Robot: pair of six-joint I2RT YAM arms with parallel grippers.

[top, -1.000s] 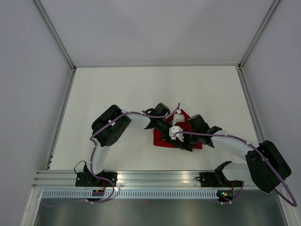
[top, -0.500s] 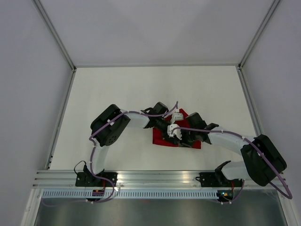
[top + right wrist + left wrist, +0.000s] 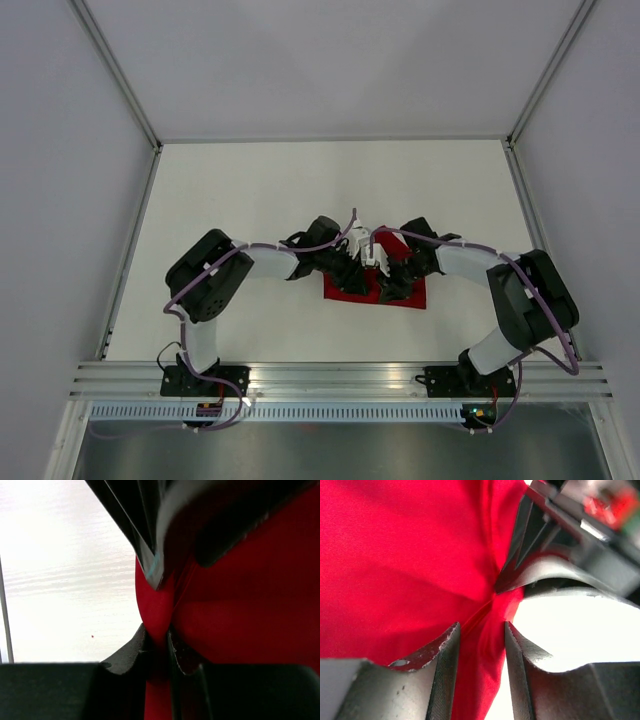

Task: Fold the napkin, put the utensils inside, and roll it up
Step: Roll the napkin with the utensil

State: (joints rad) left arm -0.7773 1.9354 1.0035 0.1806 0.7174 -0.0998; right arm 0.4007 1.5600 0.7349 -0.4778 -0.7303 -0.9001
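napkin (image 3: pixel 408 295) long axis left-right (cloth bunched); right claw (image 3: pixel 159 641) pinching fold

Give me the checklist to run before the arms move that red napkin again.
1. Grip of the right end effector on a napkin fold: ok.
2. Grip of the left end effector on the cloth: not ok, jaws apart around a ridge.
3. Location of the knife: cannot tell, not seen in any view.
4. Napkin well inside the table edges: ok.
5. Fold flat and even: cannot tell, the end effectors cover it.
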